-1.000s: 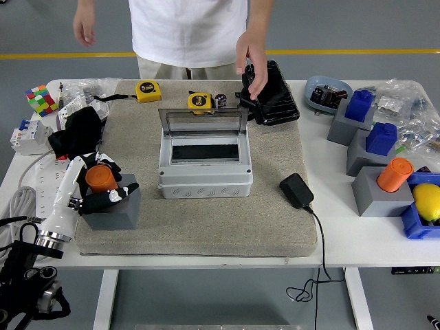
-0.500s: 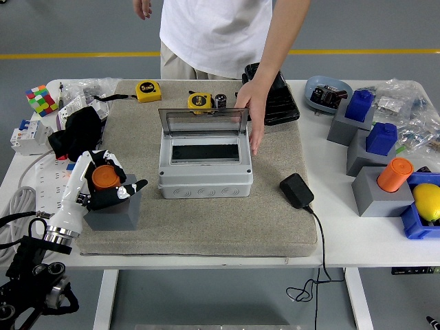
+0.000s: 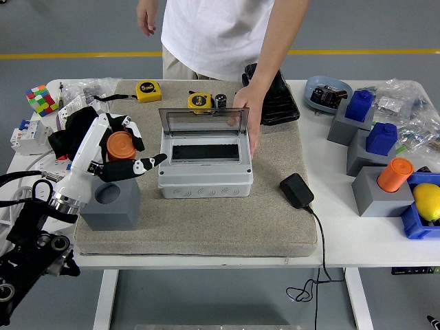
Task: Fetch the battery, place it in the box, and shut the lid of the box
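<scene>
Orange and round, the battery (image 3: 120,145) sits in the left robot hand (image 3: 118,155), whose fingers are curled tight around its sides. It hangs just above the grey block (image 3: 110,201) with the round hole in its top, at the left side of the tan mat (image 3: 206,220) on the white counter (image 3: 344,240). The right robot hand is not in the picture.

It looks like a short, hard can. I think it is stiff and smooth, so it could slip. Holding it around the middle, as now, seems best.

Next to the hand is the grey box (image 3: 205,165), with its clear lid (image 3: 201,120) standing up. 1 hand of a person (image 3: 249,117) rests on the lid's right edge.
</scene>
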